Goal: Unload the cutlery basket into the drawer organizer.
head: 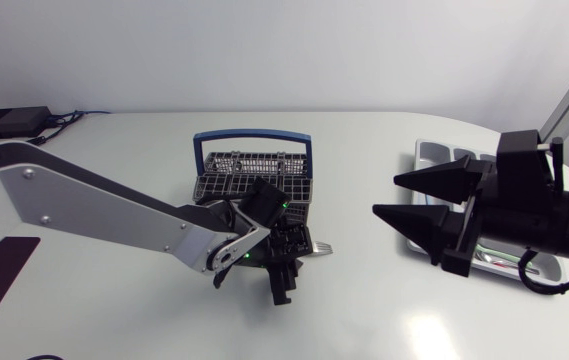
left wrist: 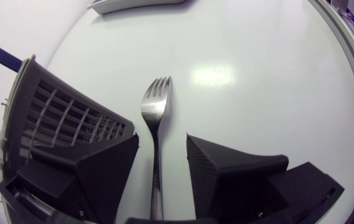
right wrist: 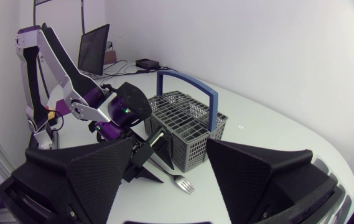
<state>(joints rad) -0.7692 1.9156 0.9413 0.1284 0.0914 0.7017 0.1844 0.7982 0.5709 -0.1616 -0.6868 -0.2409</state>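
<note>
L gripper [left wrist: 162, 138]: fingers spread, set low over the table [left wrist: 251, 81], w/ a fork [left wrist: 153, 109] lying flat btwn them. The handle runs back under the wrist and the tines point out ahead of the fingertips. A gap is seen on each side of the handle, so nothing is clamped yet. The cutlery basket [left wrist: 52, 118] stands just beside one finger; contact can't be confirmed.

R gripper [head: 384, 197]: fingers wide apart, nothing held, hung above the table near the drawer organizer [head: 432, 152], well apart from the fork.

Progress, as judged: not far along. The fork is out of the basket but lies on the table next to it, not in the organizer, so that item is only half done. It is yet to be gripped, carried across and laid in a slot.

What else is in the basket can't be made out. In the head view only grid walls and the blue handle [head: 254, 131] are seen, partly hidden by the L arm [head: 94, 205]. The organizer's contents are mostly covered by the R arm [head: 554, 220]; smth coloured shows in one slot under it, not identifiable. No count of finished pieces can be given; at least one piece is left to be placed.
</note>
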